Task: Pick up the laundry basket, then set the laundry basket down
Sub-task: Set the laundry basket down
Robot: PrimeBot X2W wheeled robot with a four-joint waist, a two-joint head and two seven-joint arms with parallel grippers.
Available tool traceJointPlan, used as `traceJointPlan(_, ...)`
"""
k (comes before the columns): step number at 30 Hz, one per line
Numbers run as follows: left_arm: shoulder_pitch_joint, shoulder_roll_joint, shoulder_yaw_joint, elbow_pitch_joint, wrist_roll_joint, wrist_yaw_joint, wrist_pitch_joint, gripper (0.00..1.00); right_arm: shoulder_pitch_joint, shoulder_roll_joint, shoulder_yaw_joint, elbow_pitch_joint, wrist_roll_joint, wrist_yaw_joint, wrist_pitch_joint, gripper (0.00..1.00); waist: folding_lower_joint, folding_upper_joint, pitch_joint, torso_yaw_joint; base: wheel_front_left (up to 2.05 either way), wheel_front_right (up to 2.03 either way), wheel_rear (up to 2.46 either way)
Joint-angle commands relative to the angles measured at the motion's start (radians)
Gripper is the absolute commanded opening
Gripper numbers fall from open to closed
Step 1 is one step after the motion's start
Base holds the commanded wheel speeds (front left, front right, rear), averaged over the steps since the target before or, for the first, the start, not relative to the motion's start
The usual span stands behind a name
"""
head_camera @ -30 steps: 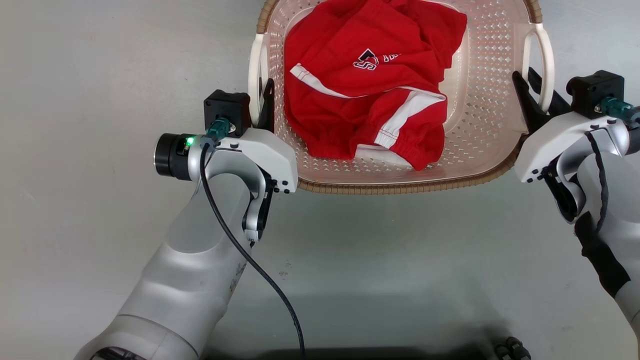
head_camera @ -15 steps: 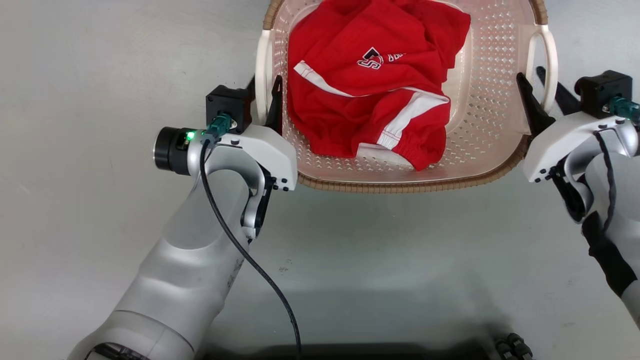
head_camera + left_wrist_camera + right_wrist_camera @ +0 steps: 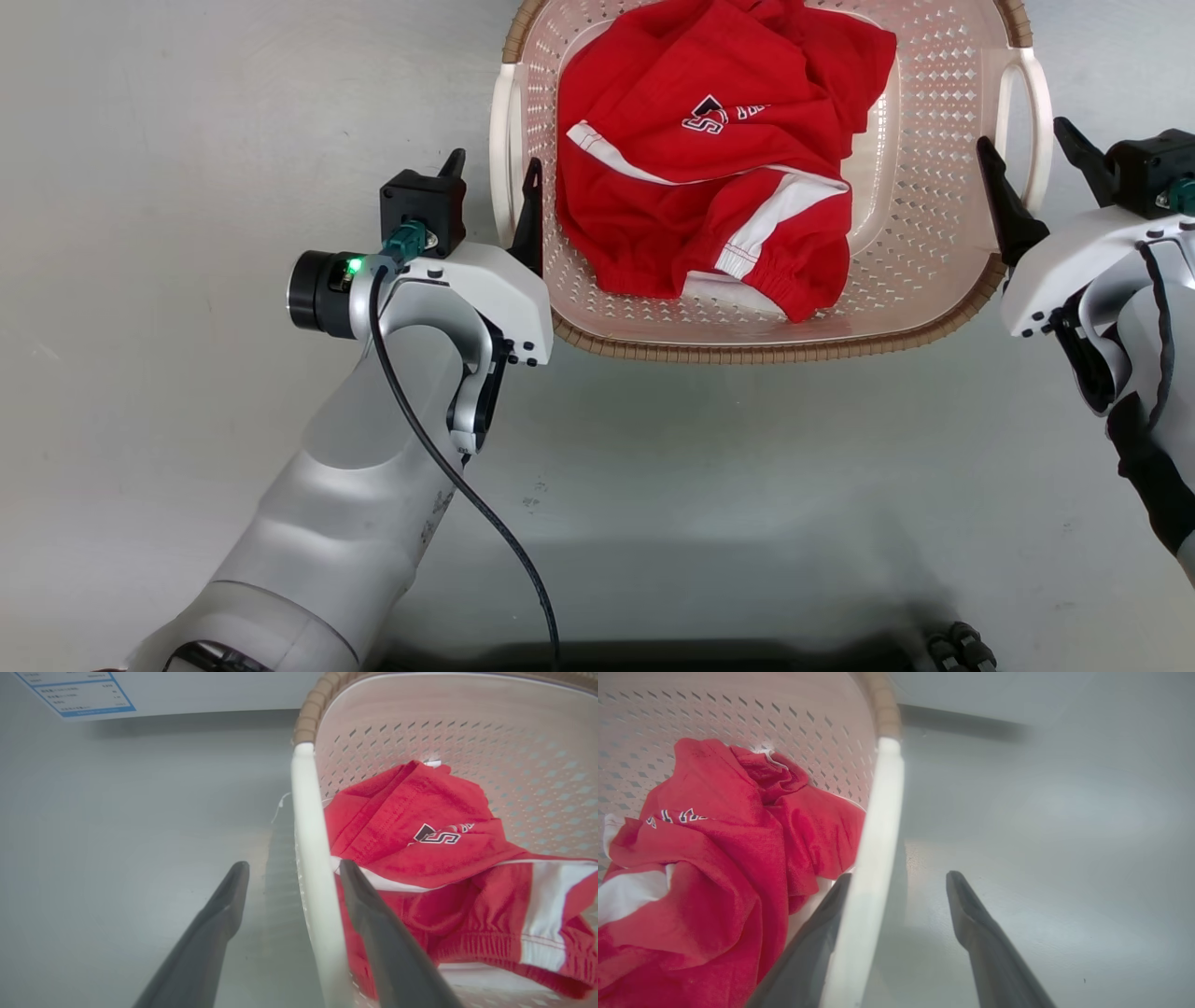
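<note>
The laundry basket (image 3: 934,271), pale pink-cream with a brown woven rim (image 3: 747,353), stands on the grey floor at the top of the head view. Inside it lies a red garment (image 3: 709,159) with white stripes. My left gripper (image 3: 493,173) is open, its two fingers on either side of the basket's white left handle (image 3: 504,121). The left wrist view shows that handle (image 3: 308,835) between the spread fingers of the left gripper (image 3: 292,870). My right gripper (image 3: 1020,133) is open astride the right handle (image 3: 1027,84). In the right wrist view the handle (image 3: 878,835) lies against the inner finger of the right gripper (image 3: 899,877).
Bare grey floor (image 3: 187,140) lies to the left, right and front of the basket. A white panel with a blue-edged label (image 3: 74,693) stands beyond the basket's left side. Dark parts of my base (image 3: 952,649) show at the bottom edge.
Both grippers have opened from around the white handles, their fingers now spread on either side. The basket sits a little further right in the head view, and the right arm has shifted right with it.
</note>
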Motion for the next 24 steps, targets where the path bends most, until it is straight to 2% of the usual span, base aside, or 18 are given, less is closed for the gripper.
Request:
traceJointPlan(1, 0.000, 0.020, 0.008, -0.016, -0.010, 0.006, -0.010, 1.00, 0.076, -0.006, 0.010, -0.001, -0.006, 0.003, -0.006, 1.00, 0.0000, 0.0000, 0.000, 0.000, 0.00, 0.00, 0.00)
traceJointPlan(11, -0.013, 0.020, -0.015, -0.029, -0.031, 0.015, -0.010, 1.00, 0.074, 0.005, 0.033, 0.000, 0.009, 0.003, -0.006, 1.00, 0.0000, 0.0000, 0.004, -0.002, 0.00, 0.00, 0.00)
traceJointPlan(24, 0.009, 0.020, -0.007, -0.084, -0.044, 0.013, -0.010, 1.00, 0.075, 0.002, 0.017, -0.078, 0.002, 0.003, -0.006, 1.00, 0.0000, 0.0000, -0.034, 0.001, 0.00, 0.00, 0.00)
